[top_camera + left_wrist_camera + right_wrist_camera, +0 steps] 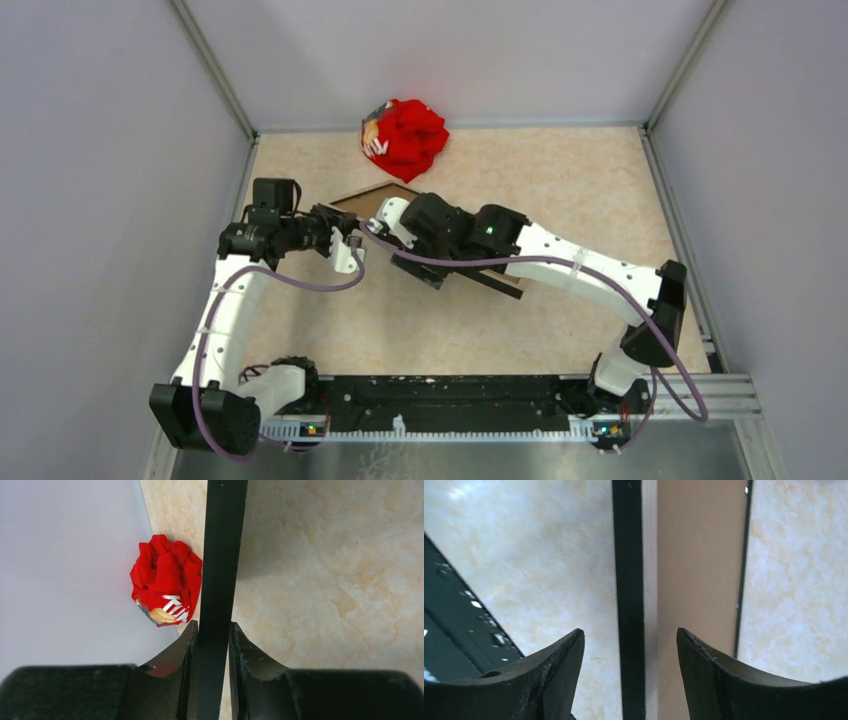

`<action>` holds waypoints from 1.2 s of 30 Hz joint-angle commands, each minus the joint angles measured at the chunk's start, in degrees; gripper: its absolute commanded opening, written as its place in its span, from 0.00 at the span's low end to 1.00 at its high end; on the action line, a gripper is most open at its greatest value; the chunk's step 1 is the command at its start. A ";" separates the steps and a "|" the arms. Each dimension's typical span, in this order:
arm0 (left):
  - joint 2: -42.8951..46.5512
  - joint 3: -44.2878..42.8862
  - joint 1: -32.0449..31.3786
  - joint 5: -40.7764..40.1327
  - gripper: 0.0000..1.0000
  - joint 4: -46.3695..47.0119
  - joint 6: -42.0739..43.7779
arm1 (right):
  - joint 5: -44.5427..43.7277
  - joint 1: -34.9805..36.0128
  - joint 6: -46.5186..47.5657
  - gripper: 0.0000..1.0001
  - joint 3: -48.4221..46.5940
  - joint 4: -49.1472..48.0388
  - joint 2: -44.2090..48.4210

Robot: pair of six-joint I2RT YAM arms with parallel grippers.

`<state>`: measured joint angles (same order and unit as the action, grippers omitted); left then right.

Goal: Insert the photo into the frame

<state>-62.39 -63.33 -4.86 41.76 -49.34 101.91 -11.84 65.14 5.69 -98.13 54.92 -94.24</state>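
The frame point(222, 555) shows as a black rail running up the left wrist view, and my left gripper point(214, 626) is shut on it, both pads pressed to its sides. From above, the left gripper point(348, 247) sits at the frame's left end; the frame's dark lower edge point(495, 283) pokes out under the right arm. My right gripper point(629, 631) is open, its jaws straddling the black frame rail point(628, 555) without touching it. Right of that rail lies a brown board with a pale edge, the photo's back point(699, 565). Its printed side is hidden.
A red cloth bundle point(403, 137) lies at the back of the table near the rear wall, also seen as the red cloth bundle point(165, 582) left of the rail. The right arm point(560, 260) covers most of the frame. Grey walls enclose three sides.
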 commanded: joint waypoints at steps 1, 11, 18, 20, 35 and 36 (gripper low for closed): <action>1.42 -2.43 0.20 3.93 0.00 1.44 -2.04 | -9.72 0.78 5.63 0.68 3.49 -0.72 3.12; 1.48 -1.61 0.20 3.73 0.00 1.95 -1.69 | -17.39 1.98 10.77 0.55 7.89 -5.18 3.05; 2.51 -1.17 0.20 4.30 0.00 3.86 -2.82 | -19.89 2.03 10.34 0.04 10.50 -11.71 6.63; 2.72 -1.52 0.20 4.60 0.14 4.70 -4.05 | -20.60 1.96 9.95 0.01 10.18 -13.14 7.47; 0.48 -13.06 3.98 1.93 0.99 20.75 -42.46 | 1.88 -11.55 -14.85 0.00 -20.26 1.38 -1.61; -0.43 -14.36 4.40 2.01 0.99 20.15 -44.26 | 5.44 -14.71 -18.08 0.00 -18.96 0.95 -0.81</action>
<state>-59.83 -71.92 -2.52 42.41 -33.17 72.79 -18.41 58.85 0.84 -112.77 55.86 -96.86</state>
